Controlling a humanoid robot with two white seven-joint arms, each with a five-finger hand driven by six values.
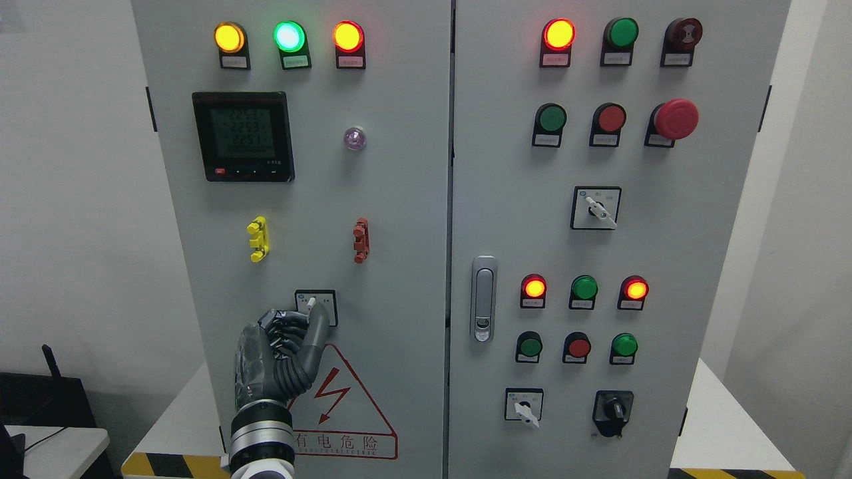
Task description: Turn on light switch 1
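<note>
Reaching up from the lower left, the left hand [287, 346] has its fingers curled around the small lever of the selector switch [315, 307] low on the cabinet's left door [399, 266]. Grasping looks done; next comes a careful twist of the lever.

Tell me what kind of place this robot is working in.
Probably an electrical or industrial control room, or a training mock-up of one. A grey two-door control cabinet fills the view, carrying a digital power meter, a red emergency stop button and a high-voltage warning triangle. The left hand grips a rotary switch.
</note>
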